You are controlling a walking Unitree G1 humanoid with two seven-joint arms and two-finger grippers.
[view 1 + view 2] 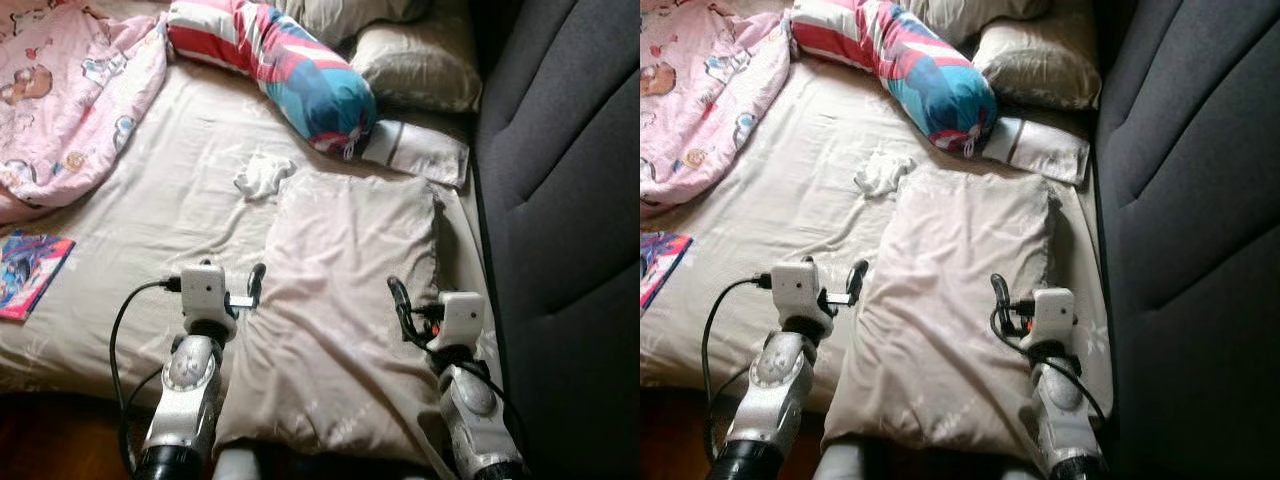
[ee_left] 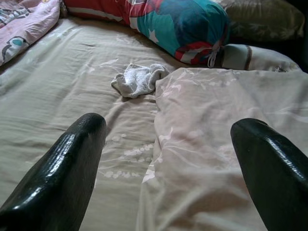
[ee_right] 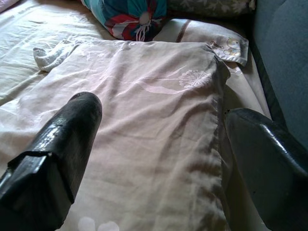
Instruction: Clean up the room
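A flat beige pillow (image 1: pixel 340 300) lies on the bed's beige sheet (image 1: pixel 170 220), near the front edge. My left gripper (image 1: pixel 232 272) is open at the pillow's left edge, one finger over the sheet and the other over the pillow (image 2: pixel 216 144). My right gripper (image 1: pixel 425 295) is open at the pillow's right edge, its fingers (image 3: pixel 72 130) straddling that edge. Neither holds anything. A crumpled white cloth (image 1: pixel 262 175) rests on the sheet just beyond the pillow's far left corner.
A red, white and blue bolster (image 1: pixel 280 60) lies across the back, with a grey pillow (image 1: pixel 415 60) and a small flat cushion (image 1: pixel 415 150) to its right. A pink blanket (image 1: pixel 70 90) is heaped at far left, a colourful book (image 1: pixel 30 270) below it. Dark padded wall (image 1: pixel 560 200) borders the right.
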